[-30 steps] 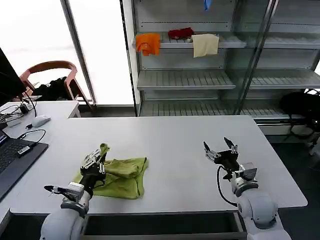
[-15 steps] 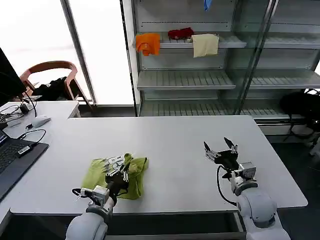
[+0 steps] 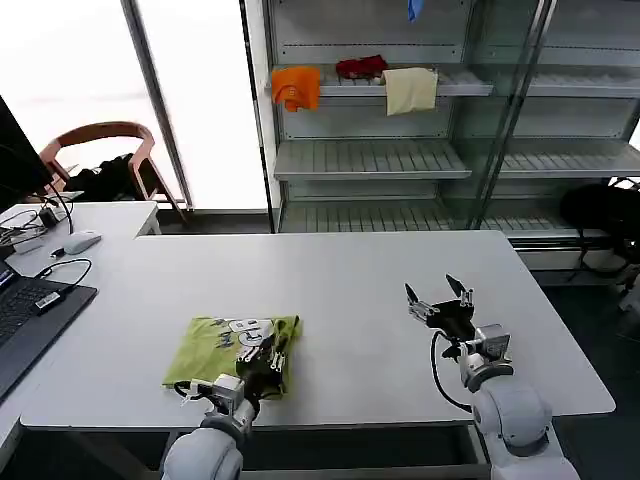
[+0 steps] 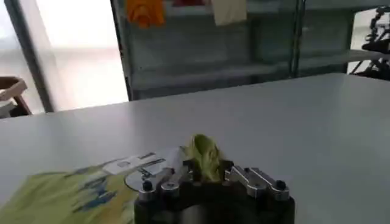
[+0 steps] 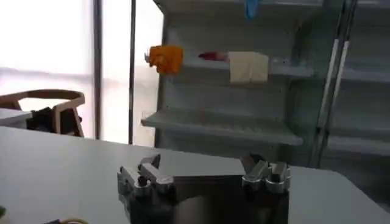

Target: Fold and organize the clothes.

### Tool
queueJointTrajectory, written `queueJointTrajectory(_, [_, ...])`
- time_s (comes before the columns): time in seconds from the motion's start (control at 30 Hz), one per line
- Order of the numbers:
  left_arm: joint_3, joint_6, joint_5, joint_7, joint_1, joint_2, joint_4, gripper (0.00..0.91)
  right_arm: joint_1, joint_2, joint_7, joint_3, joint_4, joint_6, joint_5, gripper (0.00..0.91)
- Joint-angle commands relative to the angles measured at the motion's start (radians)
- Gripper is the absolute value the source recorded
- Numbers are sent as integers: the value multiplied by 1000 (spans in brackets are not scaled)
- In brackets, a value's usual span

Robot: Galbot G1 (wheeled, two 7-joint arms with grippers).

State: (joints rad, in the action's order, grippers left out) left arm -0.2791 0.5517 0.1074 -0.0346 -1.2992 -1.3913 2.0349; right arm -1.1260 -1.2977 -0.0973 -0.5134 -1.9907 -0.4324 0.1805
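The lime yellow-green T-shirt (image 3: pixel 215 350) lies folded over on the white table (image 3: pixel 340 290) near its front left, its white-and-grey print (image 3: pixel 243 327) facing up. My left gripper (image 3: pixel 268 352) sits at the shirt's right edge, shut on a pinched fold of the green cloth (image 4: pixel 204 159) that sticks up between its fingers. The printed side (image 4: pixel 131 165) spreads flat beside it in the left wrist view. My right gripper (image 3: pixel 437 301) rests open on the table at the front right, well apart from the shirt, with nothing between its fingers (image 5: pixel 149 173).
A laptop (image 3: pixel 25 320), cables and a mouse (image 3: pixel 80 241) lie at the table's left end. Behind the table stand metal shelves (image 3: pixel 370 155) holding an orange cloth (image 3: pixel 296 87), a red item (image 3: pixel 361 67) and a cream cloth (image 3: pixel 410 90). A chair (image 3: pixel 105 165) stands at back left.
My left gripper has carried the shirt's edge from left to right across the garment, turning it over so the print now faces up. The right arm has stayed put.
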Motion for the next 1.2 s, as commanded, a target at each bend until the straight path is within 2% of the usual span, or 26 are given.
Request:
queueJointTrajectory(0.03, [52, 20, 108, -44, 2, -39, -17, 907, 1, -1, 1, 2, -2, -1, -2, 907])
queueJointTrajectory(0.13, [49, 3, 146, -39, 1, -48, -7, 907, 2, -3, 1, 5, -3, -2, -3, 907])
queueJointTrajectory(0.27, [-26, -72, 232, 8, -9, -19, 77, 907, 2, -2, 2, 6, -3, -2, -3, 907])
queueJointTrajectory(0.33, [-98, -99, 239, 27, -10, 0, 113, 907, 1, -2, 1, 5, -5, -2, -2, 907])
queueJointTrajectory(0.43, [-288, -114, 263, 76, -15, 62, 158, 907, 0, 0, 0, 5, -7, -2, -1, 907])
queueJointTrajectory(0.53, [-489, -111, 322, 131, -34, 123, 122, 907, 1, 0, -1, 6, -4, -2, 0, 907])
queueJointTrajectory(0.63, [-586, -110, 332, 151, -51, 159, 40, 907, 4, -2, 0, 11, 1, -1, -1, 907])
queueJointTrajectory(0.77, [-597, -107, 349, 157, -85, 171, -26, 907, 8, -5, -1, 18, 1, -2, -4, 907])
queueJointTrajectory(1.03, [-515, -112, 299, 153, -75, 113, -93, 907, 10, -3, -2, 17, -7, -9, -6, 907])
queueJointTrajectory(1.2, [-495, -119, 282, 151, -61, 103, -132, 907, 6, 0, -1, 17, -10, -11, -6, 907])
